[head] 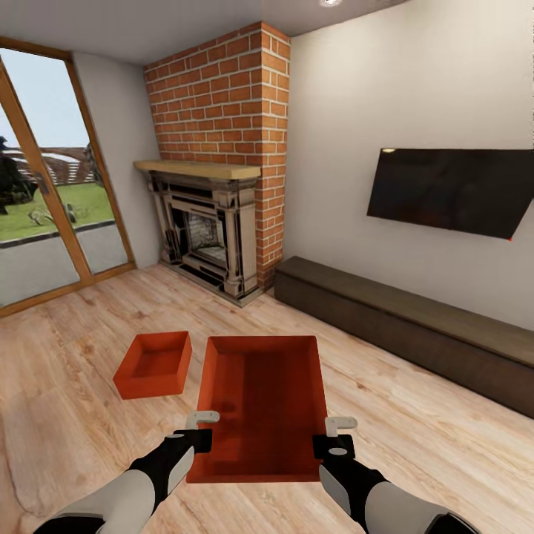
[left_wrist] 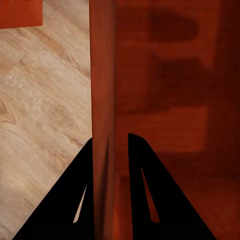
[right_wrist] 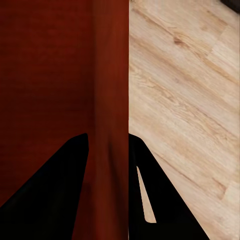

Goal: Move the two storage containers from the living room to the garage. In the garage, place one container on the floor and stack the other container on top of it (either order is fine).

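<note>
Head view: the near orange-red rectangular open-top plastic-looking bin sat between the two arms, its long axis running straight away from the robot toward the brick fireplace.
Left gripper: it met the bin's left long wall near the near corner; in the left wrist view its black fingers stood one on each side of that thin wall, pinching it.
Right gripper: mirrored on the right long wall, black fingers astride it, one inside, one outside, closed onto it.
Key relation: both arms were equally near, holding opposite long sides, so I judge a level two-handed carry was the move at hand.
Second bin: a smaller-looking, alike orange-red open bin lay on the light wood-plank floor, just left of the held one and apart from it.
Surfaces: smooth, matte bin walls, plain and low; grained floor planks.
Room: the living room; a dark flat screen hung above a long dark low bench.
Risk: a thin wall may slip if one arm leads.
</note>
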Motion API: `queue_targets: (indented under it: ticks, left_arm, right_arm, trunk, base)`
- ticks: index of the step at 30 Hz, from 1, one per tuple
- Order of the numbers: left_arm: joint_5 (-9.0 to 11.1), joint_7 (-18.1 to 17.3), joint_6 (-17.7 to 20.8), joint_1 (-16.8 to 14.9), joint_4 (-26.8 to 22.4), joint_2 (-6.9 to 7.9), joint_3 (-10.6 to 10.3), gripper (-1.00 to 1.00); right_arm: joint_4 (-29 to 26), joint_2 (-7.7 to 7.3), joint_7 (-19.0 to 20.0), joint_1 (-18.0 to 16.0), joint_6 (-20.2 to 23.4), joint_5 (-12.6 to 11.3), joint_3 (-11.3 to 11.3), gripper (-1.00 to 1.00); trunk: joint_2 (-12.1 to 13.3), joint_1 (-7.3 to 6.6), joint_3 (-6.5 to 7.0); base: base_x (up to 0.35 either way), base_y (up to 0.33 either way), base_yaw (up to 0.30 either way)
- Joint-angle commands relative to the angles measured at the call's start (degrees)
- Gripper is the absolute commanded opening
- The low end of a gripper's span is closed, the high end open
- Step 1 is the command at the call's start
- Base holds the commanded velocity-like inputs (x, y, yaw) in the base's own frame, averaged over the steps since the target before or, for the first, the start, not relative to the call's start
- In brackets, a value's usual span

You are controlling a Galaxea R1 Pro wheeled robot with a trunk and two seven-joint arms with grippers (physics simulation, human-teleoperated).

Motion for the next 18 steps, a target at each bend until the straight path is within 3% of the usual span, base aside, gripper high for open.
queue_targets:
  ticks: [1,18]
  left_arm:
    - [-0.95,0.79,0.42,-0.06,-0.21,0.76,2.91,-1.00]
    - [-0.95,0.79,0.42,-0.06,-0.21,0.78,2.91,-1.00]
  right_arm:
    - [0.70,-0.06,-0.44,-0.06,-0.22,-0.02,-0.52,-1.00]
    - [0.70,-0.06,-0.47,-0.05,-0.22,-0.02,-0.52,-1.00]
  trunk:
    - [-0.11,0.03,-0.02]
    - [-0.11,0.03,1.50]
  base:
    - [0.000,0.000,0.000]
    - [0.000,0.000,0.000]
